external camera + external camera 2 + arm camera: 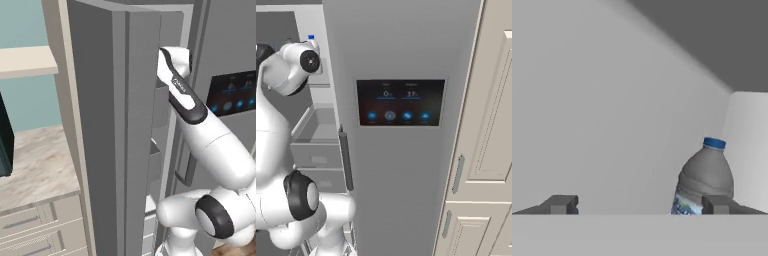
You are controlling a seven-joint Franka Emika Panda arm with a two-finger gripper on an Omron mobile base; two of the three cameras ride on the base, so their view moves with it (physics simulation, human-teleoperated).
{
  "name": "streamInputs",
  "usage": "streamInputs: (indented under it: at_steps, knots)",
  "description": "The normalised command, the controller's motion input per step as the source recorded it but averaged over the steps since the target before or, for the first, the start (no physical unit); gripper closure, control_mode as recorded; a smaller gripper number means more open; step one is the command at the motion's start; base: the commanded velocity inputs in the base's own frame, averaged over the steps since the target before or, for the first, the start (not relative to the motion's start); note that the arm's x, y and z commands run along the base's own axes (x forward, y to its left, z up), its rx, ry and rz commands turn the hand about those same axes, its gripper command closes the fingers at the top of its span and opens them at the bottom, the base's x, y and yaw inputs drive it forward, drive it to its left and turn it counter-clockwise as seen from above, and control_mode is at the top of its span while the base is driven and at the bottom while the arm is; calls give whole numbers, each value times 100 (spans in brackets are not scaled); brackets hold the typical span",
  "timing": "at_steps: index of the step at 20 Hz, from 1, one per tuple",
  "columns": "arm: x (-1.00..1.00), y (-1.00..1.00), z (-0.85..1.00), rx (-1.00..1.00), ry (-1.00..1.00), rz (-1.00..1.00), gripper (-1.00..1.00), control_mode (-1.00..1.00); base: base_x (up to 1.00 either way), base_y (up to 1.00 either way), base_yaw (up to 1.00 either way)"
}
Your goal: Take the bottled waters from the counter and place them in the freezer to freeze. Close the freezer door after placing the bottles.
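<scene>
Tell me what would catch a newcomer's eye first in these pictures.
The white arm reaching up into the open freezer, beside the grey door with the lit dark display panel. In the hand view, a whitish bottle with a blue cap stands upright inside, just past the right fingertip of the open hand.

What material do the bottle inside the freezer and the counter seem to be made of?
The bottle looks like translucent plastic: greyish see-through body, printed label low down, glossy blue cap. The counter looks like polished stone, probably marble or an imitation: beige with soft grey veins. Since the picture is rendered, both are only guesses from the look.
</scene>
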Motion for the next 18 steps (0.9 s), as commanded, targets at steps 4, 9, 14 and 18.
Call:
streamInputs:
  at_steps: [4,9,14,18]
  knots:
    - [-99,-7,19,1,-15,-7,-100,-100,0,0,0]
    - [-100,-34,19,12,-14,-14,-100,-100,0,0,0]
    - [-100,-67,15,14,-14,-20,-100,-100,0,0,0]
    - [-100,-56,47,33,-3,-22,-100,-100,0,0,0]
